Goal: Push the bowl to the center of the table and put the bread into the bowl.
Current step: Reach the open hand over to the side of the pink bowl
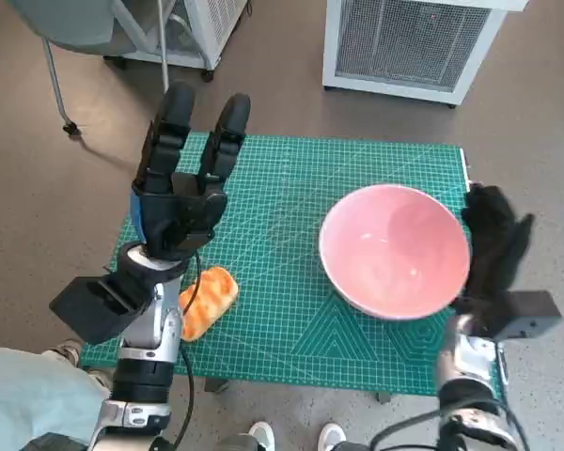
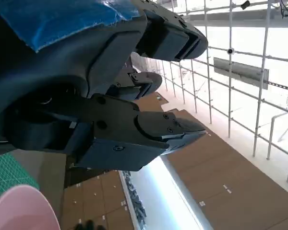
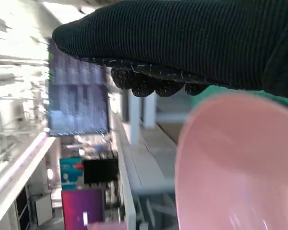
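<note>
At the right of the frame in the head view, the pink bowl (image 1: pixel 395 250) was noted on the green cutting mat (image 1: pixel 291 188) that covers the worktop, right of the mat's middle and close to its right edge. The push to the centre was judged not finished. The right hand (image 1: pixel 493 246), in its black knitted glove, was seen just beside the bowl's right rim; whether it touched the rim could not be told. Nothing was seen held by it, though how far its fingers were spread could not be made out.

The bread (image 1: pixel 207 301) was recorded at lower left of the frame, lying on the mat, well apart from the bowl and partly hidden behind the left forearm. The placing step was judged not yet begun. The left hand (image 1: pixel 183 178) was held raised above the mat's left side, fingers extended and apart, with nothing in its grasp.

The bowl appeared smooth, round and deep, with a faint gloss, and empty. The bread looked soft, oblong, orange-brown and lumpy. The mat was flat, matte and ruled with pale grid lines.
</note>
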`<action>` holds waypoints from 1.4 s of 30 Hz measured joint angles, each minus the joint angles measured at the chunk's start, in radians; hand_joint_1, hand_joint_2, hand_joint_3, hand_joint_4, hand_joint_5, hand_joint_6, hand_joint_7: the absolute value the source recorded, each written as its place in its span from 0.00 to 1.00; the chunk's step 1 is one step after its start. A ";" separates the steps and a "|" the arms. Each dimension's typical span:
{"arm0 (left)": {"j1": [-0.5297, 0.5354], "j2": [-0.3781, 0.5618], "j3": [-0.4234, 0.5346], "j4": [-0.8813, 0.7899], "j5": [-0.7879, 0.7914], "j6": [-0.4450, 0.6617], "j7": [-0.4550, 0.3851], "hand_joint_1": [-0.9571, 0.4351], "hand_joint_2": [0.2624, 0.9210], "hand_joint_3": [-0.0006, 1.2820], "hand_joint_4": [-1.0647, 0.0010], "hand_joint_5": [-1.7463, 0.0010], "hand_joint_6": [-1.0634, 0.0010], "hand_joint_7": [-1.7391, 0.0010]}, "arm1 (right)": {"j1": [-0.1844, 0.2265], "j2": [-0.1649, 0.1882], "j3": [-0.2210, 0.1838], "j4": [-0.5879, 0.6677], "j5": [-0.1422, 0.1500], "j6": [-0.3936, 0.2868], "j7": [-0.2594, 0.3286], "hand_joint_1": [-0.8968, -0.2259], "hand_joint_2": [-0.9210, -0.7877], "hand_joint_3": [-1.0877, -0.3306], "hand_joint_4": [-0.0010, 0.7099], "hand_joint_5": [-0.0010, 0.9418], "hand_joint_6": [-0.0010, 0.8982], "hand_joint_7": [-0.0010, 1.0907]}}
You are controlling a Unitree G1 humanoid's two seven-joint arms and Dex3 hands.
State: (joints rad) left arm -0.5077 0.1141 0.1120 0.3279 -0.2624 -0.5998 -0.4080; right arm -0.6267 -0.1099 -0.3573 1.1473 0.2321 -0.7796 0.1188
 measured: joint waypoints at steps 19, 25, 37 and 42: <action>0.033 0.036 0.014 -0.046 0.000 0.009 0.000 0.61 1.00 0.19 0.70 1.00 0.58 1.00 | -0.163 0.071 -0.071 0.077 0.105 0.169 0.108 0.61 0.00 0.31 0.32 0.00 0.08 0.46; 0.046 0.042 0.019 -0.062 -0.001 0.011 0.001 0.61 1.00 0.18 0.69 1.00 0.58 1.00 | -0.217 0.076 -0.083 0.101 0.110 0.194 0.108 0.62 0.00 0.35 0.32 0.00 0.10 0.44; 0.057 0.051 0.030 -0.076 -0.003 0.016 0.009 0.60 1.00 0.18 0.68 0.99 0.58 1.00 | -0.276 0.097 -0.097 0.132 0.115 0.258 0.106 0.64 0.00 0.37 0.32 0.00 0.12 0.42; 0.064 0.050 0.030 -0.077 -0.001 0.016 0.019 0.60 1.00 0.18 0.68 1.00 0.58 1.00 | -0.288 0.100 -0.095 0.142 0.110 0.284 0.090 0.63 0.00 0.38 0.34 0.01 0.13 0.41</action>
State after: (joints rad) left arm -0.4442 0.1641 0.1418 0.2509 -0.2636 -0.5838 -0.3895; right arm -0.9151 -0.0102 -0.4519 1.2896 0.3421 -0.4957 0.2086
